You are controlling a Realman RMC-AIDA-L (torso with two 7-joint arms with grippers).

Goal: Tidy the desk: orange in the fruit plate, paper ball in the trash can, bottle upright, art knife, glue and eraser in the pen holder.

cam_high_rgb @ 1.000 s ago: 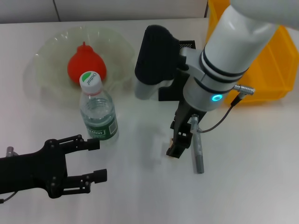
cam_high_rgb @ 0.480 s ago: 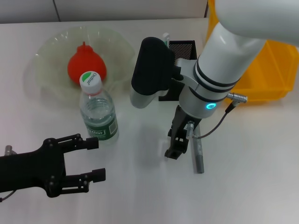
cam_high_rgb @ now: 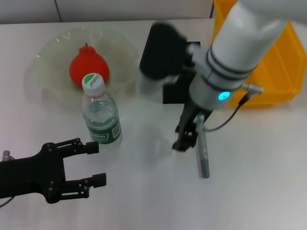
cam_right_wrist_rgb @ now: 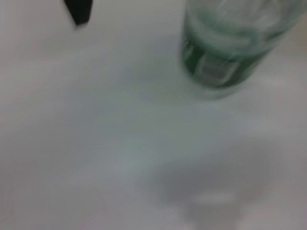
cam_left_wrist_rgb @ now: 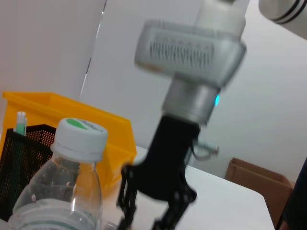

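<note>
— Where do you have the right gripper [cam_high_rgb: 183,140]?

— You have it low over the white table [cam_high_rgb: 268,167], pointing down in front of the pen holder [cam_high_rgb: 180,91] and just beside a long grey stick [cam_high_rgb: 203,153] that lies flat. From the left wrist camera you can see its two dark fingers [cam_left_wrist_rgb: 128,201] standing apart with nothing between them.

— And your left one?

— Your left gripper [cam_high_rgb: 93,163] sits at the near left edge, spread wide and empty, just in front of the bottle [cam_high_rgb: 100,115].

— How does the rest of your desk stand?

— You see the bottle upright, white cap on top, green label facing you. The orange [cam_high_rgb: 87,67] rests in the fruit plate [cam_high_rgb: 48,67] right behind it. The trash can [cam_high_rgb: 280,72] is at the far right, partly hidden by your right arm, with the pen holder just to its left. A green-and-white stick [cam_left_wrist_rgb: 20,123] pokes out of the holder. You cannot make out the eraser or a paper ball anywhere
</note>
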